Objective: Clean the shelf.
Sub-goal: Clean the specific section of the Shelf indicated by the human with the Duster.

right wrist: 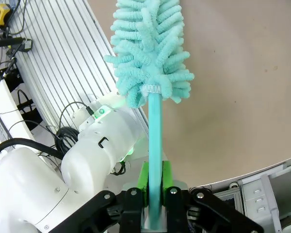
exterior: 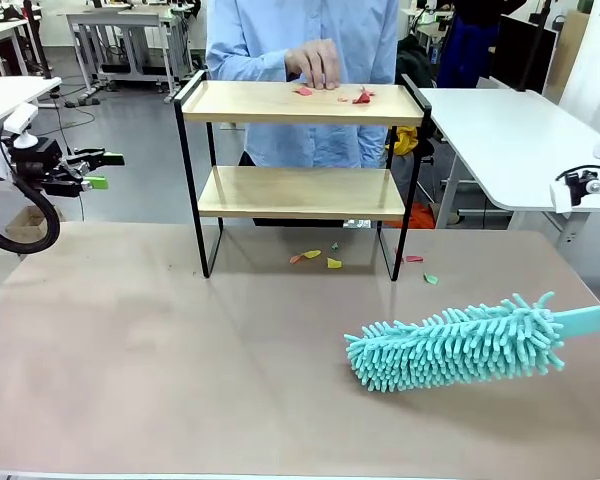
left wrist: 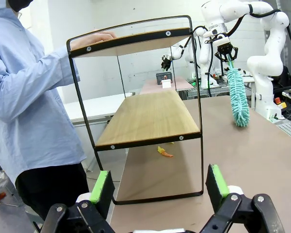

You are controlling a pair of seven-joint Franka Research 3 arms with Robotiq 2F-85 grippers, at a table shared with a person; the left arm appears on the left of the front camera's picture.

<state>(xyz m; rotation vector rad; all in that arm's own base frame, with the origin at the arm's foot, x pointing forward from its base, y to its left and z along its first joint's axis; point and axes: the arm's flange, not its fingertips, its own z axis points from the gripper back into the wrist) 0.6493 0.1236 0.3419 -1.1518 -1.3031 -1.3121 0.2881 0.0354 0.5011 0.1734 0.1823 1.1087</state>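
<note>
Chenille duster (exterior: 455, 348) noted nearest, head held above table (exterior: 130, 350): soft, light. Its handle is pinched tight in right gripper (right wrist: 155, 178). Left gripper (left wrist: 160, 187) is spread wide, empty. Paper scraps (exterior: 320, 258) are scattered mid-table. Shelf (exterior: 300, 103) is stood beyond: stiff, judged light and tippable, side rails best gripped. Front approach is left open. Person's hand (exterior: 318, 62) is rested on top board.

The two-tier shelf (exterior: 300, 192), light wooden boards in a black metal frame, stands upright, centred along the table's (exterior: 130, 350) far edge.
</note>
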